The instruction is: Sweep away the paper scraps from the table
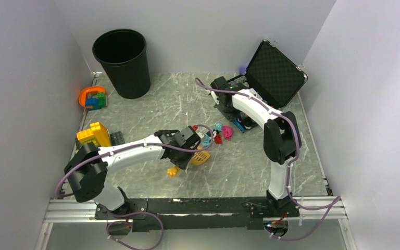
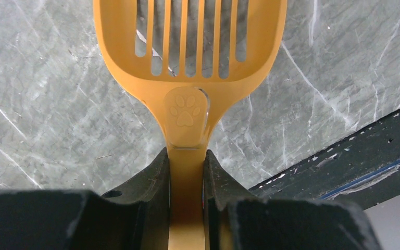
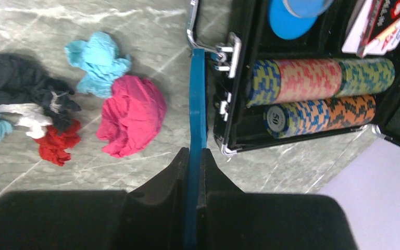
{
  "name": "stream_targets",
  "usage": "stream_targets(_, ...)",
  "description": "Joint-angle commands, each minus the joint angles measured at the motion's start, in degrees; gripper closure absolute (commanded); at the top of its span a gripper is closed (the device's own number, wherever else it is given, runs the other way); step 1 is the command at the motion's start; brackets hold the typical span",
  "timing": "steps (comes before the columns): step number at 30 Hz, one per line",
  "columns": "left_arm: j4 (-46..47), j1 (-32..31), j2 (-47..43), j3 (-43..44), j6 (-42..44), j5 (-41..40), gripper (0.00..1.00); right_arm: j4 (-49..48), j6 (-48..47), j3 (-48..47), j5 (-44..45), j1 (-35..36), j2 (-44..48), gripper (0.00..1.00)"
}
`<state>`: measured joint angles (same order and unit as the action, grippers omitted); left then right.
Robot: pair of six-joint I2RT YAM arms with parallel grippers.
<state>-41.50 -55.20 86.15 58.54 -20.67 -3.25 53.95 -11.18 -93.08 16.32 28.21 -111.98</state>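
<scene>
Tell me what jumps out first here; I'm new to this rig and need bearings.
A cluster of bright crumpled paper scraps lies mid-scene on the grey-green marble table. Beside it, the left hand is shut on a yellow slotted plastic scoop. At the right rear stands an open black case with striped poker chips.

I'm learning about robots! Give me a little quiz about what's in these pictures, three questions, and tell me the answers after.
1. Pick one: what is the left gripper shut on?
A) a sponge
B) a yellow slotted scoop
C) a cup

2. True or false: the right gripper is shut on a thin blue strip, and the paper scraps lie on one side of that strip.

3. Fill in the gap: the poker chips lie in rows inside the open black ____.

Key
1. B
2. True
3. case
</scene>
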Motion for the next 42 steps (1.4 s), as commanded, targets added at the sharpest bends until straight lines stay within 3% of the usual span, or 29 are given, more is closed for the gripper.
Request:
stream_targets(1, -1.7, 1.5, 0.9, 2.3, 1.0, 0.5, 1.0, -2.4, -3.0, -2.6, -2.4, 2.6, -2.9, 1.0)
stream_targets(15, 0.6, 2.4, 2.1, 2.2, 4.3, 1.0, 1.0, -0.7, -2.3, -3.7, -20.6, 6.4, -2.7, 1.0)
stream_targets(42, 5.9, 2.5, 6.9, 2.6, 6.7, -4.4, 1.0, 0.5, 0.8, -1.5, -35.5, 8.6, 4.1, 1.0)
